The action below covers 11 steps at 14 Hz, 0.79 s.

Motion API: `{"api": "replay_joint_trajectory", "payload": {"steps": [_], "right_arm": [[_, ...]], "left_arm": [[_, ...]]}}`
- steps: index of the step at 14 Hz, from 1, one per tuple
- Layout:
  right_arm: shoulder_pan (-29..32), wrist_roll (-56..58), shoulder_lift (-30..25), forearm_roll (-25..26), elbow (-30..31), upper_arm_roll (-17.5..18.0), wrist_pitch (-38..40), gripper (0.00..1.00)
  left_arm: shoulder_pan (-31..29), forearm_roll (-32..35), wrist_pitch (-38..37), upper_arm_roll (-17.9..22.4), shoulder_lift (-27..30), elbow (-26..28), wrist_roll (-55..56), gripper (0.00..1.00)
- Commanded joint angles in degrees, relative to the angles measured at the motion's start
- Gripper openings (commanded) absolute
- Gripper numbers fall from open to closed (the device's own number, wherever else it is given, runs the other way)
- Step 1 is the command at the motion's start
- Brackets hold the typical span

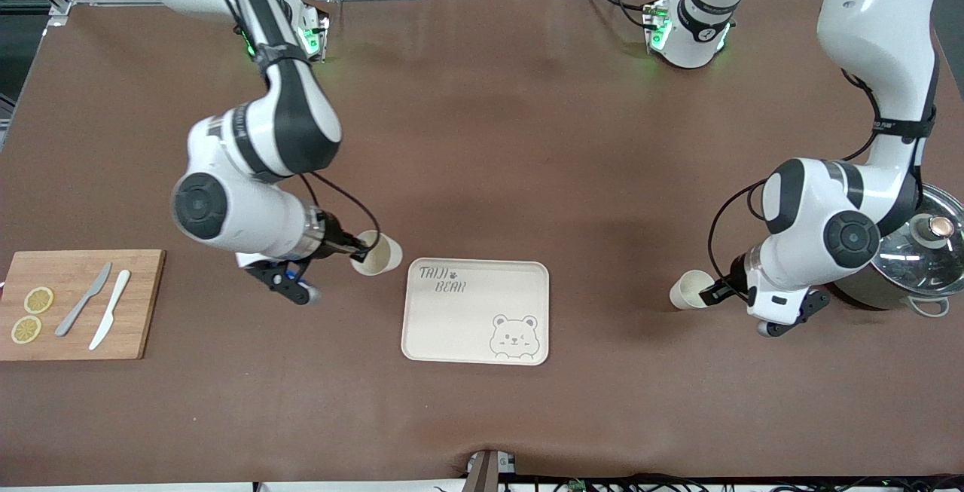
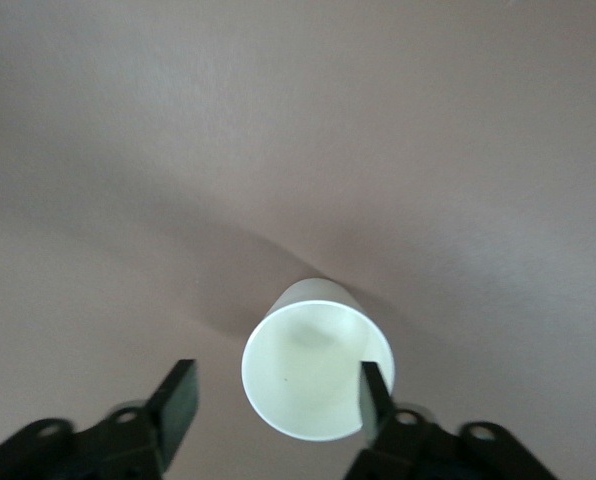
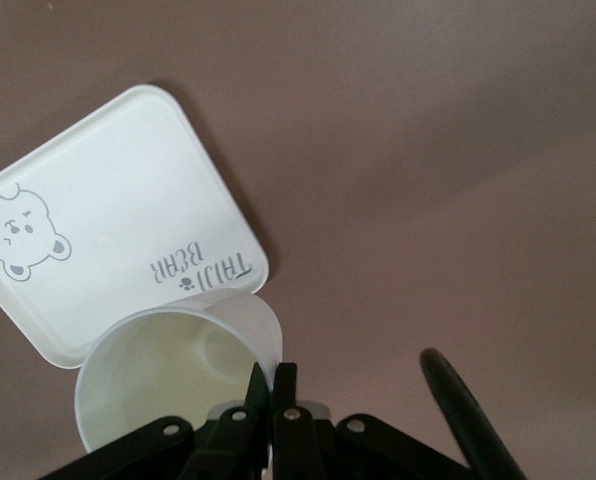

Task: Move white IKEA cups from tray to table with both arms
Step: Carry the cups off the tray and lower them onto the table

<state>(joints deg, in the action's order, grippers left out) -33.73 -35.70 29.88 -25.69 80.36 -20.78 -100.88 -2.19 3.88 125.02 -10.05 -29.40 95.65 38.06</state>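
Note:
My right gripper [image 1: 360, 251] is shut on the wall of one white cup [image 1: 378, 253], one finger inside the rim and one outside. It holds the cup tilted beside the corner of the cream bear tray [image 1: 477, 311] toward the right arm's end. The right wrist view shows this grip [image 3: 271, 372], the cup [image 3: 168, 370] and the tray [image 3: 108, 200]. My left gripper [image 1: 714, 294] is open at the second white cup [image 1: 691, 289], on the cloth toward the left arm's end. In the left wrist view [image 2: 275, 400] one finger sits above that cup's [image 2: 313, 360] rim, the other wide outside.
A wooden cutting board [image 1: 143, 304] with two lemon slices [image 1: 32, 315] and two knives [image 1: 98, 307] lies at the right arm's end. A steel pot with a lid [image 1: 922, 251] stands at the left arm's end, close to the left arm.

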Motion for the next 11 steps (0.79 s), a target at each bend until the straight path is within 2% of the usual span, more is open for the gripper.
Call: {"api": "replay_joint_trajectory", "payload": {"steps": [1,4,6,7,9,11], "right_arm": [[6.1,13.0,-3.3,0.2,3.1,0.5,2.0,0.0],[13.3,27.9,-5.0,2.5,8.7,0.0,1.7,0.0],[16.7,37.0,-5.1,8.5,10.4,-0.1,1.1,0.0],[18.6,40.2,-5.1,11.2,11.5,0.0,0.5,0.0],[22.0,47.0,-5.1,12.2,13.4,-0.1,-0.3,0.0],[23.7,51.7,-5.4,17.2,17.3,-0.3,-4.0,0.0]], "left_arm": [[-0.4,2.2,-2.8,-0.3,1.8,-2.1,-0.6,1.0],[-0.4,3.9,-7.2,-0.2,1.8,-7.2,-1.8,1.0],[-0.8,4.6,-8.6,-0.2,2.1,-10.2,-2.9,1.0],[-1.3,4.8,-8.7,-0.3,2.1,-11.0,-3.0,1.0],[-1.4,4.9,-9.6,-0.3,3.3,-11.1,-3.7,1.0],[-1.5,4.8,-12.6,-0.3,4.3,-11.3,-4.0,1.0]]}}
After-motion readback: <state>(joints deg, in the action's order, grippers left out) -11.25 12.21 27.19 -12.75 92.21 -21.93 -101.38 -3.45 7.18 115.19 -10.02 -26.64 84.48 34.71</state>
